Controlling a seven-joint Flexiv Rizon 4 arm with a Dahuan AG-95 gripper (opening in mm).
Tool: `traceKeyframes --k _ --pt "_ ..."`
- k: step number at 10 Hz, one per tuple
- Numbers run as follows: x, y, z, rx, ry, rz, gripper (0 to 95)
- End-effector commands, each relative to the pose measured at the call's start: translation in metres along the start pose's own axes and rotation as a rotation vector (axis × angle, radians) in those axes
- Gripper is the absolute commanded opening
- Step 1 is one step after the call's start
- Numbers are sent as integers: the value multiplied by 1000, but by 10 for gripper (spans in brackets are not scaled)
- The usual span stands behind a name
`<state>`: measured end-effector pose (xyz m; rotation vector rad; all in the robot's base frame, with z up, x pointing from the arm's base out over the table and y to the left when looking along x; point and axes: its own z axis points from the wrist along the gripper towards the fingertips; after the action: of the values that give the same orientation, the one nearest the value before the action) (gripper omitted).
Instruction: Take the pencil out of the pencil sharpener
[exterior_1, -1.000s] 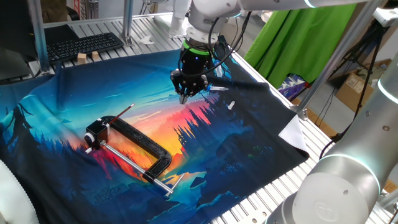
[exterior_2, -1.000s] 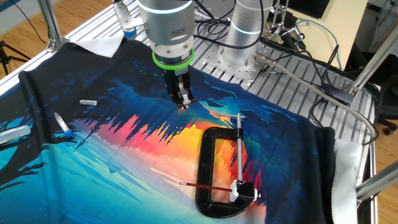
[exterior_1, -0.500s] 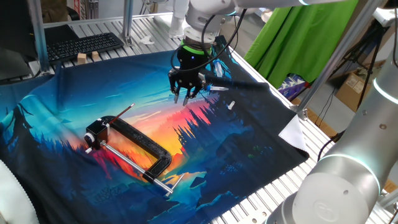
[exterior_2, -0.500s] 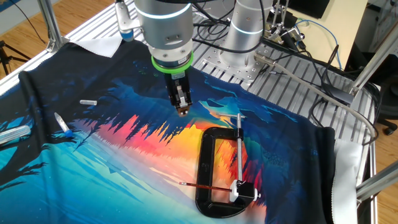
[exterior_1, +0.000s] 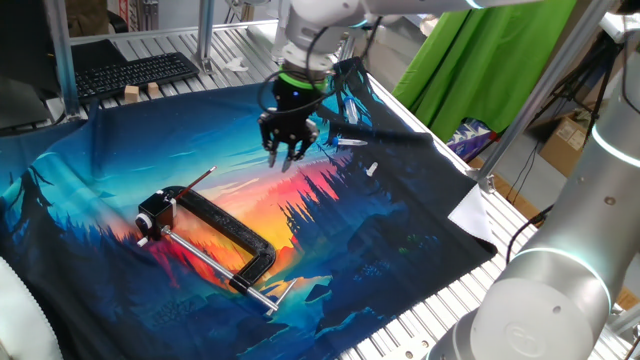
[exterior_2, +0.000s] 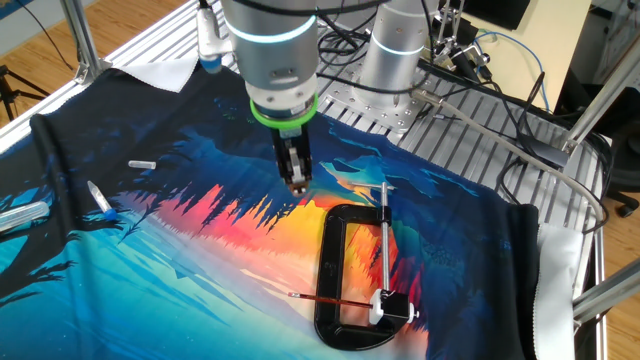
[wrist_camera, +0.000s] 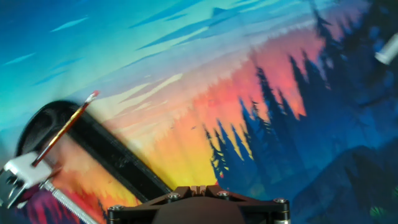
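The pencil sharpener (exterior_1: 151, 213) is hard to make out. It is just a small black block with pale marks at the end of the big black clamp (exterior_1: 225, 233), and in the hand view it is blurry and cut off at the left edge. That view shows the gripper's fingertips too, at the bottom edge.

A bright cloth (exterior_1: 380, 250) with a sunset forest picture covers the metal table (exterior_2: 480, 150). A green curtain (exterior_1: 470, 60) hangs behind, and a keyboard (exterior_1: 135, 72) sits at the back.

The pencil (exterior_2: 330, 300) is thin and dark red-brown (much thinner than the clamp's silver rod). It sticks out of the sharpener, across the clamp.

The gripper (exterior_1: 287, 158) hangs above the cloth, well apart from the pencil, fingers (exterior_2: 295, 182) close together and holding nothing.
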<state>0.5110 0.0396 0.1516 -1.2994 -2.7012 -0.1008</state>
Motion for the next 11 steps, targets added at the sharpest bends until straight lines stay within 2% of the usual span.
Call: traceKeyframes --k 1,4,8,11 --pt "6 8 4 -1 -3 33 190" --pt "7 26 11 -3 -3 72 190" --pt "0 45 23 -6 -11 106 190" --pt "-2 59 27 -8 -11 129 190"
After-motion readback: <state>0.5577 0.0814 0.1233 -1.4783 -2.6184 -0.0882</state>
